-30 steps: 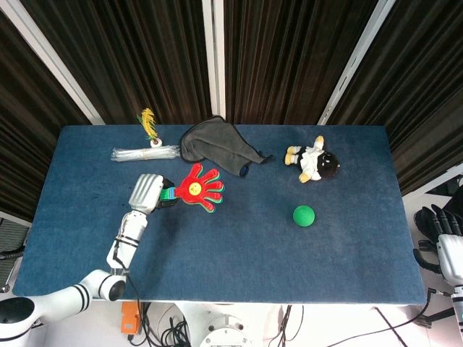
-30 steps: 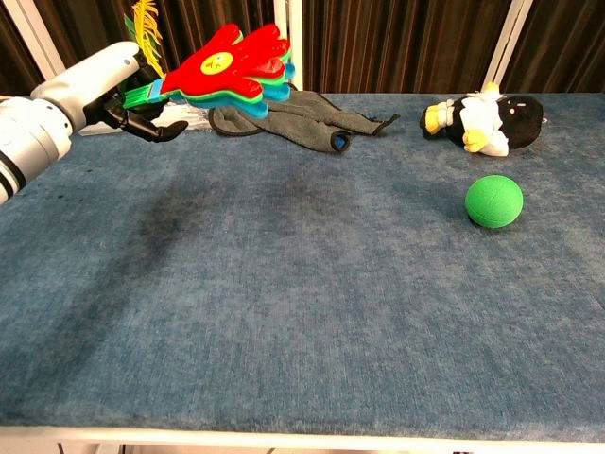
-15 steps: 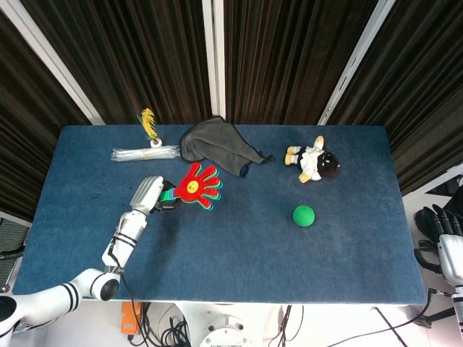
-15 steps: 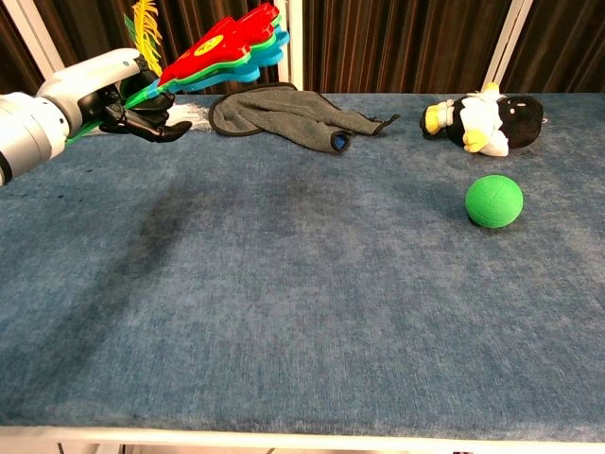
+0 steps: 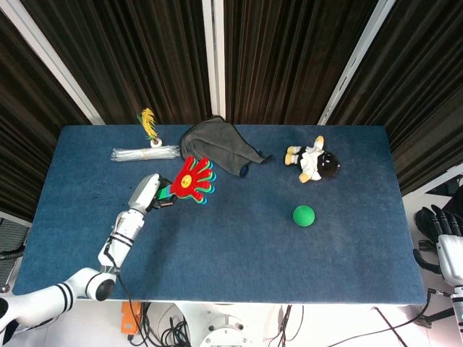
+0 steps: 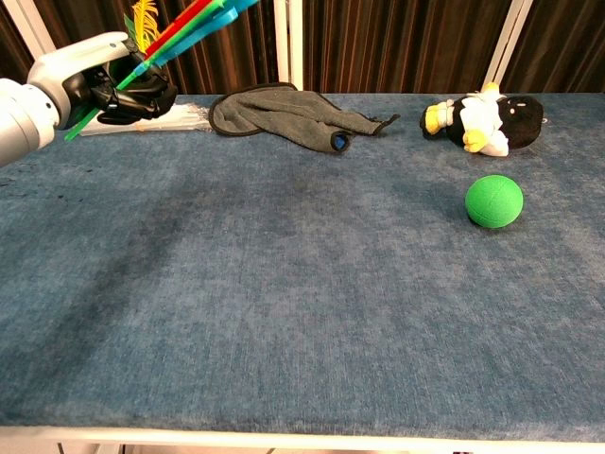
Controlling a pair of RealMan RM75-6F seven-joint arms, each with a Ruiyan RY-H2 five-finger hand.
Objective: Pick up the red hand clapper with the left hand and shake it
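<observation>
My left hand (image 5: 147, 192) grips the green handle of the red hand clapper (image 5: 191, 178) and holds it in the air over the left part of the blue table (image 5: 239, 238). In the chest view the left hand (image 6: 106, 79) is at the upper left, and the clapper (image 6: 189, 21) tilts steeply up to the right, its palm running off the top edge. My right hand (image 5: 439, 231) hangs off the table's right side, low at the frame edge; how its fingers stand is unclear.
A grey cloth (image 5: 217, 144) lies at the back centre, close behind the clapper. A clear bundle with a yellow feather (image 5: 147, 148) lies at the back left. A plush toy (image 5: 312, 162) and a green ball (image 5: 304, 215) are on the right half.
The left hand has swung the clapper upward: its palm rose from near level to a steep tilt and left the top of the chest view. The right hand stayed still.
</observation>
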